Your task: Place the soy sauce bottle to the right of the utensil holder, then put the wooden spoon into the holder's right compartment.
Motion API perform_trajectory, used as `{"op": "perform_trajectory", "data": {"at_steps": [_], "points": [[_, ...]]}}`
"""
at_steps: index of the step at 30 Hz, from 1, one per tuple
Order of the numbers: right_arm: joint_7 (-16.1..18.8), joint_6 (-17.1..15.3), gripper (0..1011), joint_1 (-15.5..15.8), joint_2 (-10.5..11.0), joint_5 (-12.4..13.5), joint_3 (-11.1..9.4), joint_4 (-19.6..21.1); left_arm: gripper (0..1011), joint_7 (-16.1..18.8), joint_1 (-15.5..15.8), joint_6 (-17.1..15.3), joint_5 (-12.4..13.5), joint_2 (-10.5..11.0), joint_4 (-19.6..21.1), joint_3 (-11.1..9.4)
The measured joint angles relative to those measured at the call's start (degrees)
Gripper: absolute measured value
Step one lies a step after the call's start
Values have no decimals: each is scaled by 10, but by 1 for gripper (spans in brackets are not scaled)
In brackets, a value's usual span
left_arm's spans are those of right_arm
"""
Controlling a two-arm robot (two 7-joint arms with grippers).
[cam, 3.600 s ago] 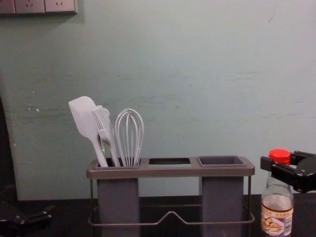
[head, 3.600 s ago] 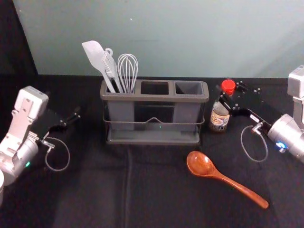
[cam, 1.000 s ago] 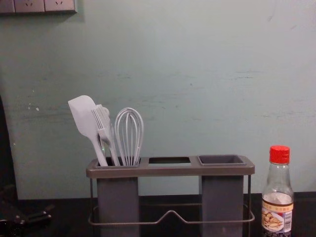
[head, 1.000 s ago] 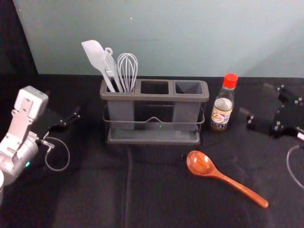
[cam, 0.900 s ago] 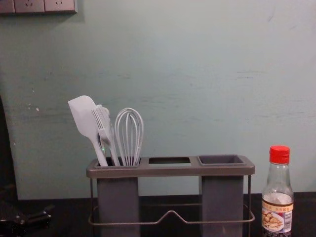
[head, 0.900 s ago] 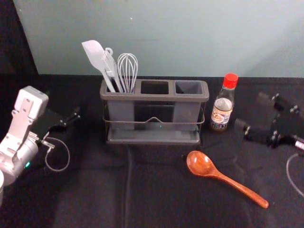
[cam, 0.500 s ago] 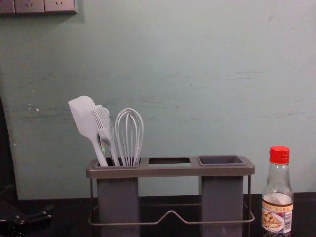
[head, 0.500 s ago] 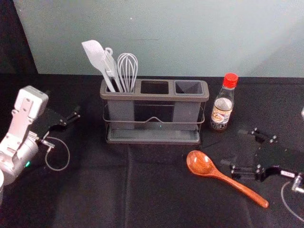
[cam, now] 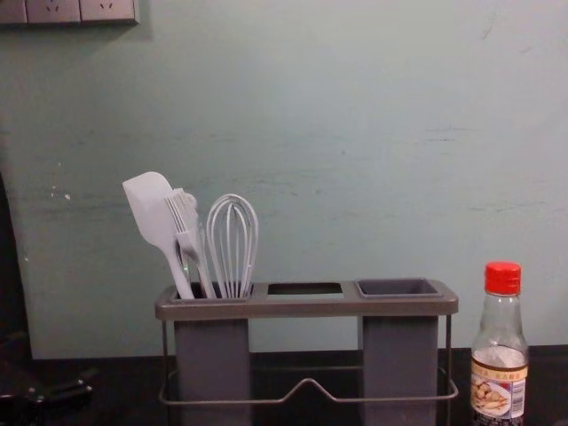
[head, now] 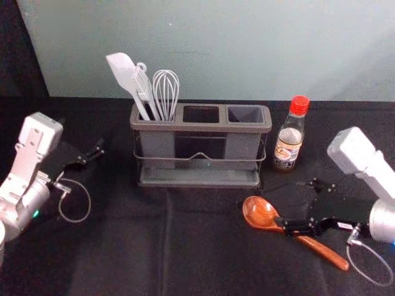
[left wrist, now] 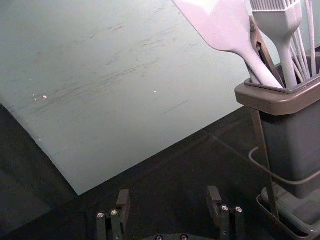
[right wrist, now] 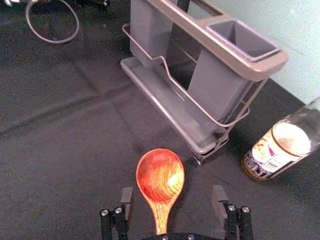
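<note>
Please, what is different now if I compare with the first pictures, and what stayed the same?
The right gripper has let go of the soy sauce bottle and moved back toward the robot; it is now open over the wooden spoon, not gripping it. The bottle still stands right of the utensil holder. The holder, spoon and open left gripper stayed put.

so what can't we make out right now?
- Spoon handle: stretch near the bowl, head view, behind the right gripper.
- Bottle: base, chest view, cut off by the bottom edge; fine label print too small.
- Whisk: lower end, chest view, inside left compartment.
</note>
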State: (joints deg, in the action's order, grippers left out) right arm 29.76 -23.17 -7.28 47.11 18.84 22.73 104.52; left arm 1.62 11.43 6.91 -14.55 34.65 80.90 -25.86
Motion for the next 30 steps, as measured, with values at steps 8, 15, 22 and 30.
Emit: {"op": "perform_trajectory", "data": {"at_steps": [8, 15, 22, 30], "points": [[-4, -30, 1004, -24, -24, -31, 25, -16, 1005, 0, 0, 0, 0, 0, 0, 0], [4, -41, 1004, -33, -35, -48, 39, -22, 1005, 0, 0, 0, 0, 0, 0, 0], [9, -58, 1004, -43, -54, -55, 48, -35, 1005, 0, 0, 0, 0, 0, 0, 0], [16, -69, 1004, -59, -73, -65, 63, -55, 1005, 0, 0, 0, 0, 0, 0, 0]]}}
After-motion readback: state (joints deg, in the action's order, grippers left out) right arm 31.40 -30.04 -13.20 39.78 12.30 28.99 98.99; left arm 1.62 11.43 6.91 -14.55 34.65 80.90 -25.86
